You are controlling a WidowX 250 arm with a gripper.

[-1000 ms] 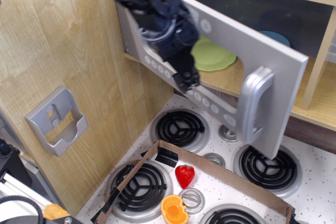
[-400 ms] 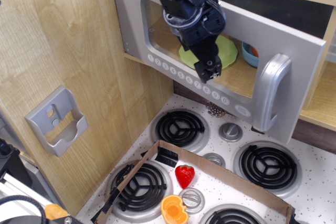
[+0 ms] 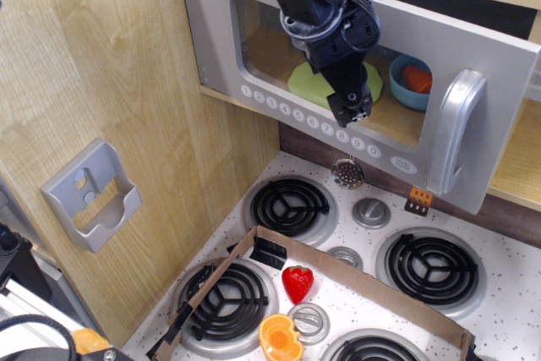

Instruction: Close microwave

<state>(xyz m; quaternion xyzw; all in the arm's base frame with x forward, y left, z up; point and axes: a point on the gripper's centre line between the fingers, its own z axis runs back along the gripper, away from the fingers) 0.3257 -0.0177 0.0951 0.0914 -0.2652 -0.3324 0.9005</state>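
Note:
The microwave is a light wood compartment with a wide silver-grey door (image 3: 397,65). The door stands only slightly ajar, its right edge with the chunky grey handle (image 3: 456,128) a little out from the cabinet. Through its clear window I see a green plate (image 3: 308,82) and a blue bowl (image 3: 412,82) inside. White numbered buttons (image 3: 304,117) run along the door's lower edge. My black gripper (image 3: 353,110) points down and rests against the door's front, just above the buttons. Its fingers look close together with nothing between them.
A toy stovetop with black coil burners (image 3: 292,206) lies below. A cardboard tray (image 3: 355,281) holds a strawberry (image 3: 297,281) and an orange slice (image 3: 281,337). A grey plastic wall holder (image 3: 91,194) hangs on the wooden panel at the left.
The door has swung much further shut, from partly open to slightly ajar. My gripper has moved right and back with it, staying against the door's front.

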